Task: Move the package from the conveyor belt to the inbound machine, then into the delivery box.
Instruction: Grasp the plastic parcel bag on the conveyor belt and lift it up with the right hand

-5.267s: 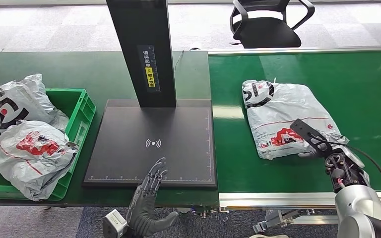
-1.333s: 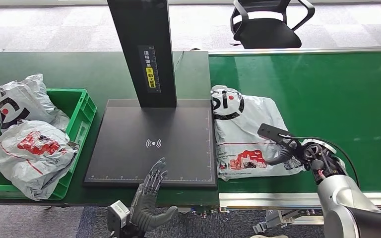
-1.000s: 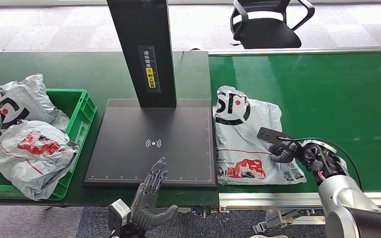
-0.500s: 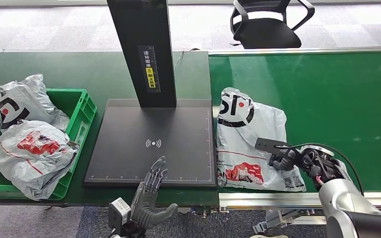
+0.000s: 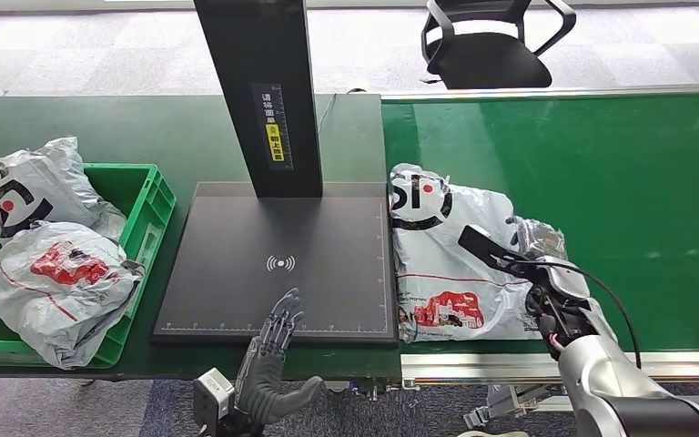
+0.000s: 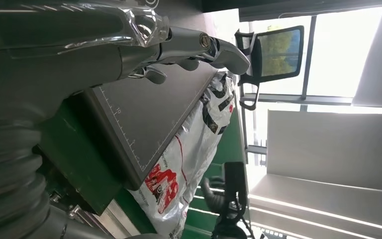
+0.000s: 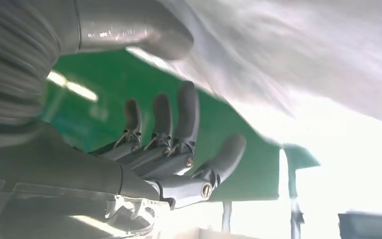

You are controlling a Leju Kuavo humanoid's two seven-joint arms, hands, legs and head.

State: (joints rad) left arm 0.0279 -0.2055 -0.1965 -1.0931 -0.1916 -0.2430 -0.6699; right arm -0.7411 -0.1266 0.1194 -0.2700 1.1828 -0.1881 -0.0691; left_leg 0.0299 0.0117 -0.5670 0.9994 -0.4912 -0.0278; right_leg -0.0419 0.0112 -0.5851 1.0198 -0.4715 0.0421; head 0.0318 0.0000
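Since the grey-white printed plastic mailer bag (image 5: 455,259) lies on the green conveyor belt (image 5: 619,173) against the black scanner plate (image 5: 278,259), expect it soft and slippery. Your right hand (image 5: 546,278) lifts its edge, fingers spread underneath; grasp bunched film. Left hand (image 5: 268,364) hangs open-fingered.

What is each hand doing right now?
Left hand: open, holding nothing, by the scanner pad.
Right hand: at the package; open, not gripping it.

The right robot hand (image 5: 546,289) shows dark fingers, a black cable looping toward 5 o'clock, and a rounded silver forearm. The left robot hand (image 5: 271,360) is grey with slim, silver-jointed fingers.
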